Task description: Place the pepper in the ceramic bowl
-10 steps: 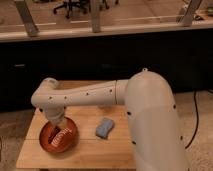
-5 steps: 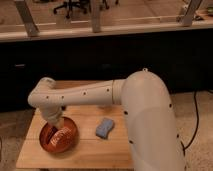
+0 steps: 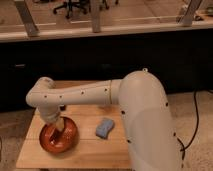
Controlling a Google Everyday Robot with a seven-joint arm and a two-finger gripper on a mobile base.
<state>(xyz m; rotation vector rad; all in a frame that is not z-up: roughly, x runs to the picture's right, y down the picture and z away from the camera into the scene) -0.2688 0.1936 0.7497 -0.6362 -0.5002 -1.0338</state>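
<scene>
Orange-brown, wide, shallow ceramic bowl [image 3: 49,144] sits at the lower left of the frame on the light wooden tabletop [image 3: 90,152]. My white arm [image 3: 85,95] bends down over it, and the end effector [image 3: 59,131] hangs inside the bowl; released or clenched, I cannot tell. The slender dark red pepper I cannot make out. A blue rectangular sponge [image 3: 104,128] lies just right of the bowl.

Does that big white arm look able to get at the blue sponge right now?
Probably yes. Its gripper hangs down into the ceramic bowl, and the blue sponge lies beside that bowl on the same table, with only bare wood between.
</scene>
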